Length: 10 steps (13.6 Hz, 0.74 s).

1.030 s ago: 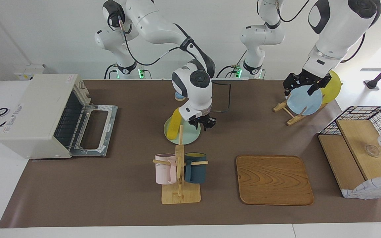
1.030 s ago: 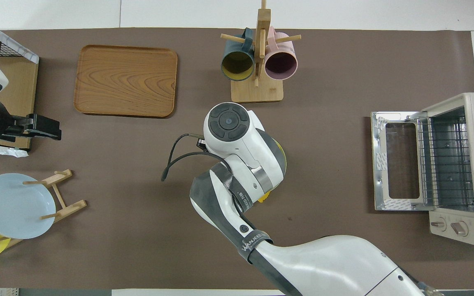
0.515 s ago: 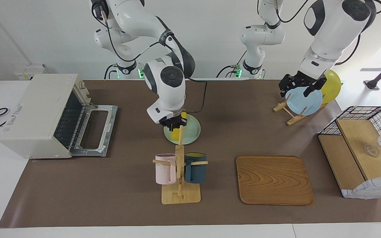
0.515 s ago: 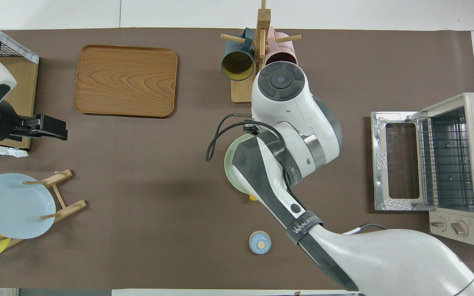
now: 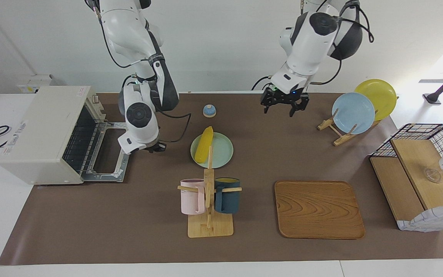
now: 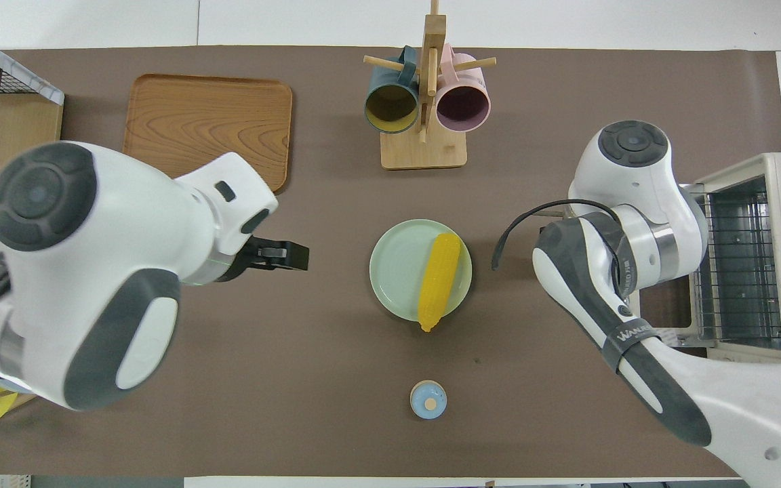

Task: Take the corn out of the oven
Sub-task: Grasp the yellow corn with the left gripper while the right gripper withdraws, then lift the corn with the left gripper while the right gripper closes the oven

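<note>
The yellow corn [image 5: 204, 144] lies on a pale green plate [image 5: 223, 154] in the middle of the table, with nothing holding it; it also shows in the overhead view [image 6: 439, 281] on the plate [image 6: 397, 268]. The off-white oven [image 5: 40, 127] stands at the right arm's end with its door [image 5: 108, 154] folded down open and its wire rack [image 6: 736, 271] bare. My right gripper [image 5: 154, 147] hangs low beside the open door's edge, between door and plate. My left gripper [image 5: 285, 109] is open and empty, raised over the table between the plate and the dish rack.
A wooden mug rack [image 5: 209, 207] with a pink and a dark blue mug stands farther from the robots than the plate. A wooden tray [image 5: 318, 209], a dish rack [image 5: 337, 129] with blue and yellow plates, a small blue knob [image 5: 209, 110] and a wire basket [image 5: 421, 173] share the table.
My right arm swung from over the green plate to the oven's open door, uncovering the corn on the plate. My left arm moved from the dish rack toward the table's middle.
</note>
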Tool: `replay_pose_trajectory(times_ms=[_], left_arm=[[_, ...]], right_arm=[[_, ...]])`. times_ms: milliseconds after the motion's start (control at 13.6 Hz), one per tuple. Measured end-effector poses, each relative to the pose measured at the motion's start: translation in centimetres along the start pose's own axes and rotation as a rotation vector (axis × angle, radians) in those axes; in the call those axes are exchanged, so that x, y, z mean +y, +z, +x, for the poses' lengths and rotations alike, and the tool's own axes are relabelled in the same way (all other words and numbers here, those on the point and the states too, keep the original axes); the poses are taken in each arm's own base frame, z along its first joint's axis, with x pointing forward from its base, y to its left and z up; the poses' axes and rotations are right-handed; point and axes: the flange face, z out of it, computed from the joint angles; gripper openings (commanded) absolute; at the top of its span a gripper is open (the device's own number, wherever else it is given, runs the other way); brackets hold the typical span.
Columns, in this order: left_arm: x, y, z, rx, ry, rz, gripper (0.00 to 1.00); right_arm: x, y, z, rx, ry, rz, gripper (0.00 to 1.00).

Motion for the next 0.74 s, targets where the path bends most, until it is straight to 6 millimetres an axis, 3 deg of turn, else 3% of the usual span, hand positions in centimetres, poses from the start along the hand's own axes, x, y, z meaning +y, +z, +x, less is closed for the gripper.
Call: replay_pose_trajectory(times_ms=[147, 294, 442, 736], left_arm=[[6.4, 3.8, -1.3, 0.031, 0.005, -0.024, 1.00], [11.4, 8.5, -1.8, 0.043, 0.033, -0.043, 1.00], [14.0, 12.4, -0.9, 0.034, 0.058, -0.046, 1.00], [17.1, 17.5, 1.9, 0.018, 0.105, -0.034, 1.00]], right_arm=[[3.3, 1.2, 0.4, 0.014, -0.023, -0.008, 0.00], [5.9, 2.5, 0.7, 0.022, -0.041, 0.013, 0.00], [6.0, 2.9, 0.5, 0.043, -0.051, 0.023, 0.00], [6.1, 4.0, 0.4, 0.091, -0.053, 0.036, 0.00]])
